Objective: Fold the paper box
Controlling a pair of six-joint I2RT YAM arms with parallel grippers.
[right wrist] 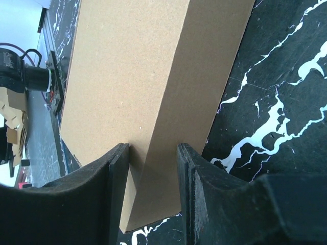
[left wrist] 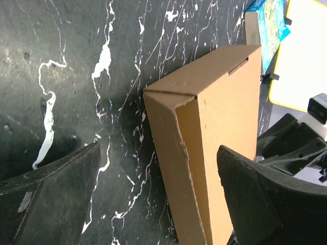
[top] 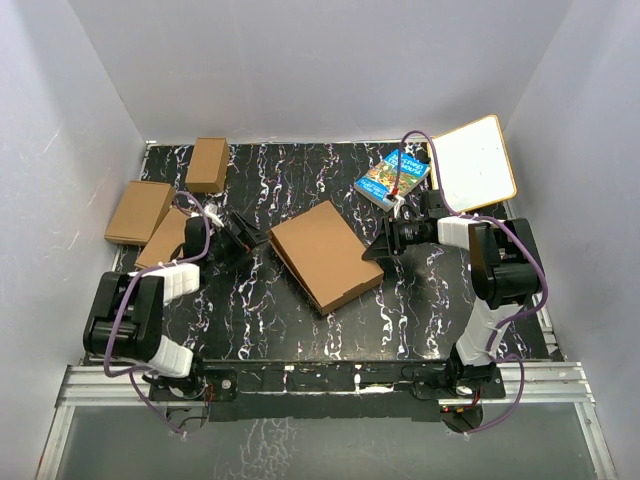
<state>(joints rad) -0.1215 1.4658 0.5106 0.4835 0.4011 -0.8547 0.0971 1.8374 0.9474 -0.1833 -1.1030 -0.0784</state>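
So the paper box [top: 325,255] is sitting pretty much in the middle of the black marbled table [top: 300,330], turned at an angle and folded up into a flat but not fully closed shape, lid side up. The right gripper [top: 375,248] is on its right-hand corner. From the wrist view its fingers [right wrist: 115,189] are only partly apart with the box's edge wedged between them, one on the top face and one on the side wall, so it looks like a pinch on the box. The left gripper [top: 245,236] is down low just beside the box's left end with its fingers [left wrist: 56,194] spread wide. The near corner of the box sits in the gap and the right finger overlaps the top, but I honestly can't tell if it touches. There's a little slot near the far edge of the lid. Off to the left are three smaller brown boxes [top: 138,211], and at the back right a blue book [top: 392,178] next to a white board [top: 475,162].
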